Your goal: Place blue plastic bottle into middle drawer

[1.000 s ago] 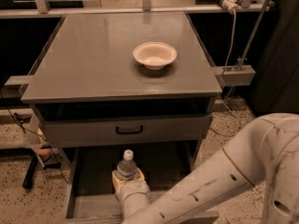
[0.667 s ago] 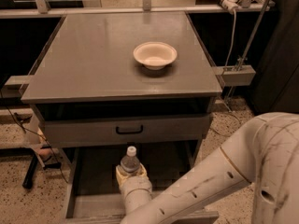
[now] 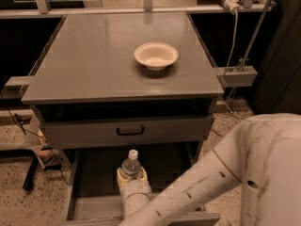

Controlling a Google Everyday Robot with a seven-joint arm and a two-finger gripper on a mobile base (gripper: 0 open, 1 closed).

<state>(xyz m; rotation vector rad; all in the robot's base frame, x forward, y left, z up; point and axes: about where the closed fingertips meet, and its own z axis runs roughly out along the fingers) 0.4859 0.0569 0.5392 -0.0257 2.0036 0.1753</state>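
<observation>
1. Camera view, where things lie: the gripper [image 3: 131, 175] is at the lower centre of the frame, at the end of the white arm [image 3: 188, 192] that comes in from the lower right. It sits over the open middle drawer [image 3: 74, 192], just below the closed drawer front [image 3: 84, 134] with the black handle [image 3: 130, 131].
2. Camera view, the bottle: the blue plastic bottle [image 3: 131, 165] stands upright in the gripper. Its long axis is vertical, its white cap [image 3: 133, 153] points up toward the drawer front, and its lower body is sunk between the fingers [image 3: 121, 176]. It is inside the drawer's outline, a little left of centre, with the grey drawer floor showing on both sides.
3. Camera view, the fingers: they are closed around the bottle's lower half, one pale pad on each side and both touching the plastic. They grip nothing else. The arm hides the bottle's base, so I cannot tell whether it already rests on the drawer floor.
4. Camera view, what the move turns on: the bottle lies directly between the fingers and above the floor, so what remains is probably a short way down and then letting go. An upright bottle tips easily, so it needs a clean release.
5. Camera view, bystanders: the cream bowl [image 3: 156, 55] sits on the cabinet top [image 3: 94, 60] in the upper middle, well apart from the gripper.
</observation>
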